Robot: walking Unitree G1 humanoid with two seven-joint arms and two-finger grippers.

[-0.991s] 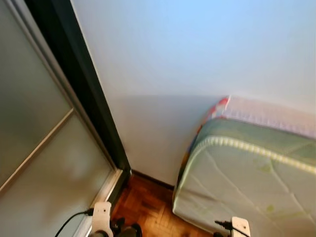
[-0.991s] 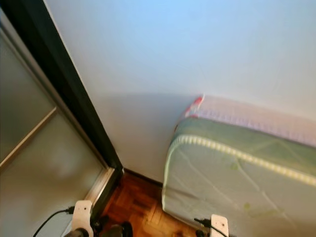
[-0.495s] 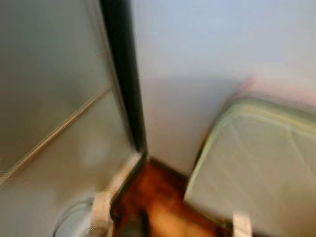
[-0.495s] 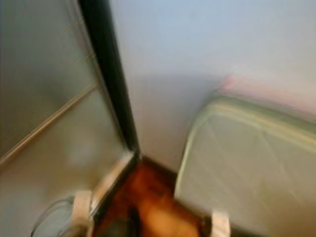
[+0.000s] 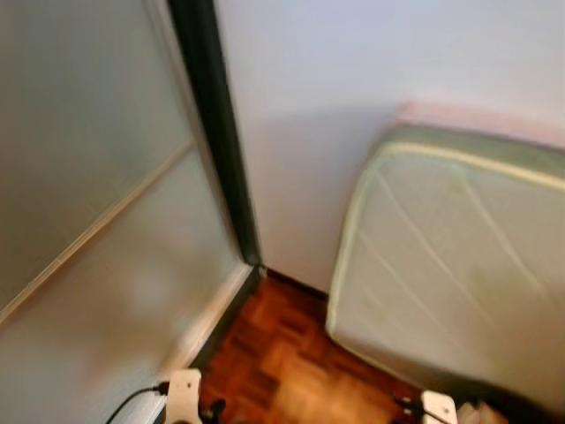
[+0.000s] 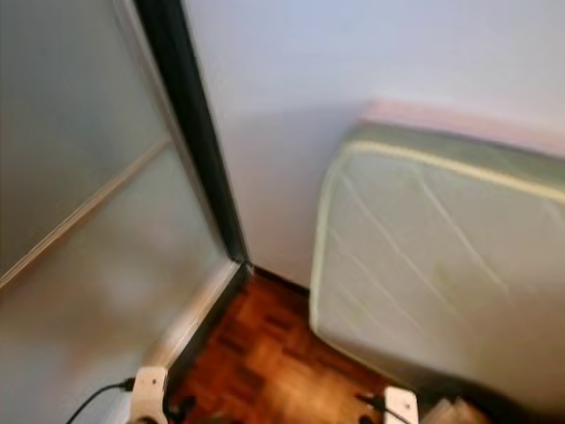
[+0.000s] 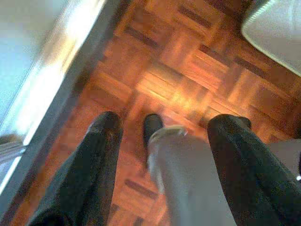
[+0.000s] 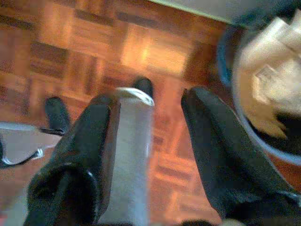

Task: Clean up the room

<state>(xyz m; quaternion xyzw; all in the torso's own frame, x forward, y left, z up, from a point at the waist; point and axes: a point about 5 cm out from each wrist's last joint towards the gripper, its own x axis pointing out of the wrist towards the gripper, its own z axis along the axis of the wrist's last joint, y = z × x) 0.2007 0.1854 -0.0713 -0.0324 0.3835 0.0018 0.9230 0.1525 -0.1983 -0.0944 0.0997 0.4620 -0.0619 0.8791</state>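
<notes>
L gripper (image 7: 162, 141) hangs idle over the parquet floor (image 7: 188, 80), its two black fingers (image 7: 101, 155) spread wide w/ nothing between them but the robot's own grey leg and dark foot below; R gripper (image 8: 155, 122) likewise gapes empty, fingers well apart, pointing down at the floor; just beside it, at the right edge of the R wrist view, sits a round blue-rimmed bin (image 8: 225, 56) w/ crumpled pale paper or packaging (image 8: 268, 61) inside, exact contents too blurred to tell. In the head views a pale green quilted mattress (image 5: 459, 265) leans against the white wall (image 5: 353, 79), right half of the frame; a frosted sliding door w/ dark frame (image 5: 212, 132) fills the left; a strip of parquet runs between them at lower centre. Judgement: the bin lies on the R side by the mattress foot, so the R arm is the nearer one for any tidying there; no loose item is in reach yet.
</notes>
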